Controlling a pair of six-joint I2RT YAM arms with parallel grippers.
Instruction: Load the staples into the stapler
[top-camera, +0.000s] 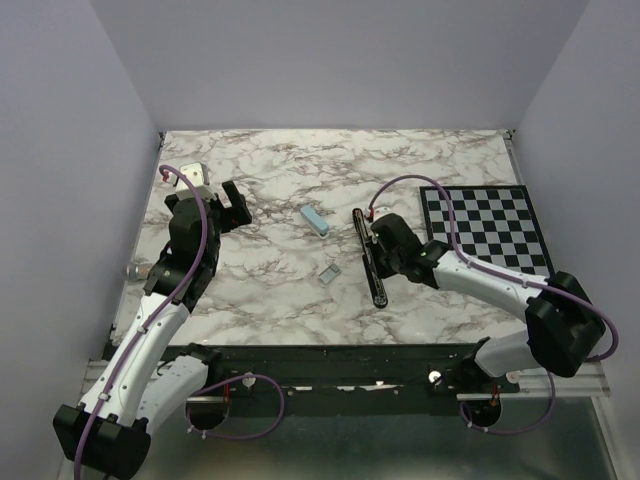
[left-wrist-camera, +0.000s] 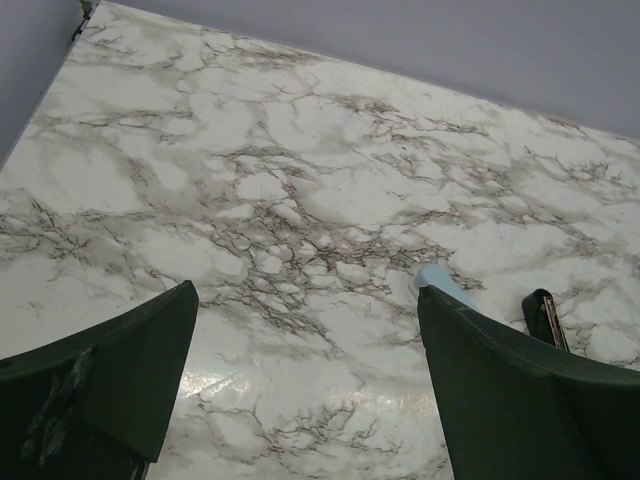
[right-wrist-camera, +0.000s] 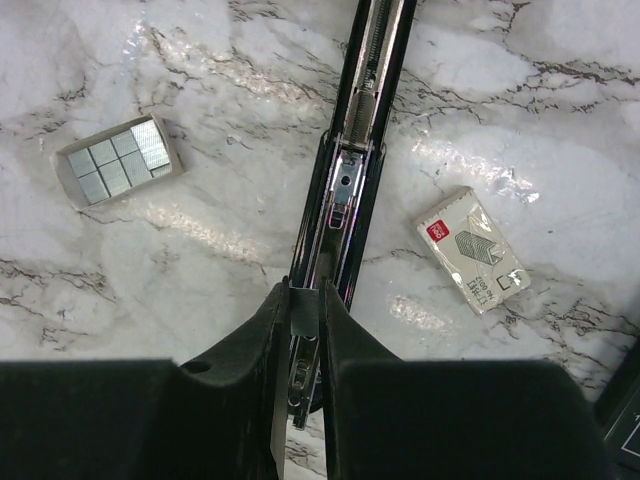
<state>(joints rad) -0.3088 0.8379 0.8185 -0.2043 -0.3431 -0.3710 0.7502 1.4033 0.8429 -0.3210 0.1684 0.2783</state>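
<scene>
Right wrist view: R gripper (right-wrist-camera: 303, 296), fingers nearly together, clamped on a short dull-grey metal strip of joined staples (right-wrist-camera: 303, 318). The strip is held edge-on over the slim black desk stapler (right-wrist-camera: 345, 190). Stapler lies opened flat on the white-and-grey marbled tabletop (right-wrist-camera: 520, 90), silvery channel facing up. Whether the staple strip touches the channel: cannot tell.

Containers:
- (a) Small open grey card tray (right-wrist-camera: 68, 175), left of stapler in this view, holding flat blocks of staples (right-wrist-camera: 120, 160) packed side by side.
- (b) Small pale staple box w/ red label (right-wrist-camera: 472, 250), right of stapler in this view, contents not visible.

Top external view: tray lies btwn L gripper (top-camera: 232, 203) and stapler, box on stapler's other side, hidden by R arm. Black-and-white chequered board (top-camera: 487, 230) sits at far right. L gripper hangs over bare marble at far left, fingers wide apart.
</scene>
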